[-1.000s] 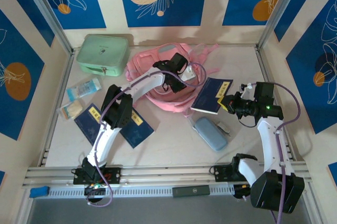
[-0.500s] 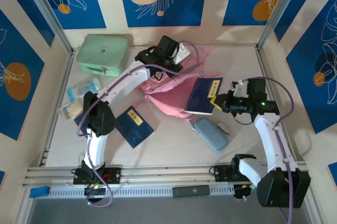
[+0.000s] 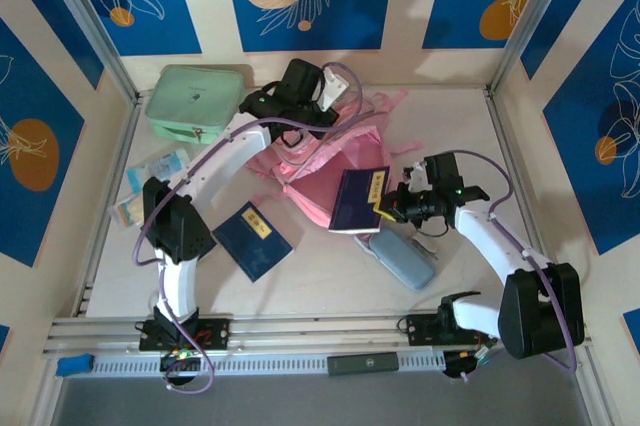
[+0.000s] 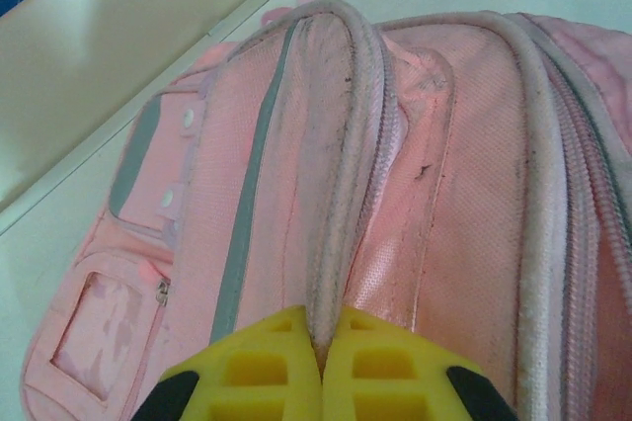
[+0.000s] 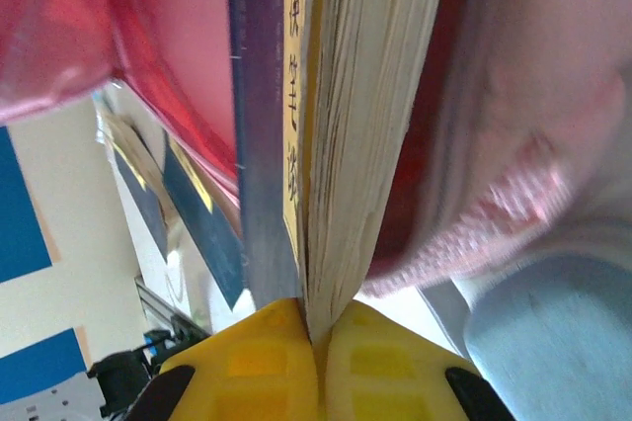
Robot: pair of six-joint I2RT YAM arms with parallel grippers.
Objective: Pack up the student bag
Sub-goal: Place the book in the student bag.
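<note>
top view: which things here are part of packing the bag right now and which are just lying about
In use: student bag, its edge pinched by the left gripper; blue book, clamped in the right gripper at the bag's opening.
Lying about for now: mint green case; grey-blue pencil case; second blue book on the table; clear packets at the left.

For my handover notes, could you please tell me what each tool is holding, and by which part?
Left tool: the pink backpack, by a raised padded rim. Right tool: a blue book, by one edge.
</note>
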